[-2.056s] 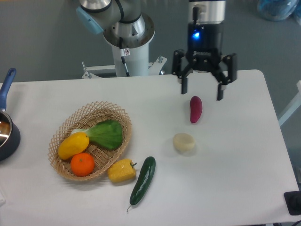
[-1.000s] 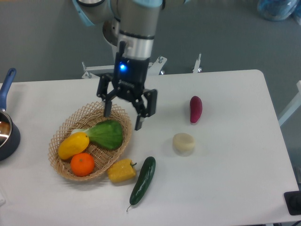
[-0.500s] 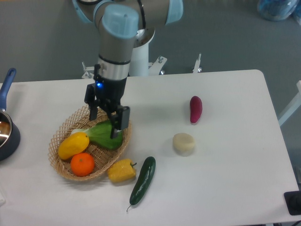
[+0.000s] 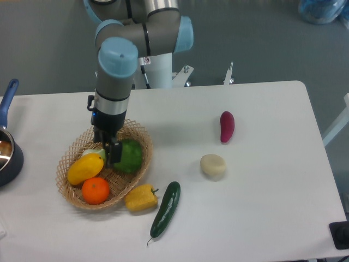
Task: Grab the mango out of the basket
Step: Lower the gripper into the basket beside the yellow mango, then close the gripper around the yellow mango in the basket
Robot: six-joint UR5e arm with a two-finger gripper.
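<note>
The robot arm reaches down over the shallow oval basket of open-weave tan wicker [image 4: 73, 196], which sits at the left of the white table [image 4: 262, 218]. The black two-finger tool [image 4: 107, 153] hangs above the basket's upper half, its dark fingers [image 4: 115, 154] seen edge-on from this camera, so how far apart they stand cannot be told; nothing shows clamped between them.

The smooth elongated yellow-orange mango [image 4: 85, 168] lies tilted in the left part of the basket, its upper right end just beside the tool's tip in this view. The tool does not touch it. Below the mango sits the round orange fruit [image 4: 96, 190], touching or nearly touching it. To the right of the tool, a green leafy vegetable [image 4: 130, 157] fills the basket's right side, partly covered by the tool.

Outside the basket, a lumpy yellow bell pepper [image 4: 140, 198] rests against its lower right rim. Just beside that lies a long dark green cucumber [image 4: 166, 208], angled up to the right. Further right, well apart, sit a pale cream round block [image 4: 212, 165] and, above it, a purple-red elongated vegetable [image 4: 227, 126]. At the far left edge a dark blue pot with a blue handle [image 4: 7, 147] pokes into view.
</note>
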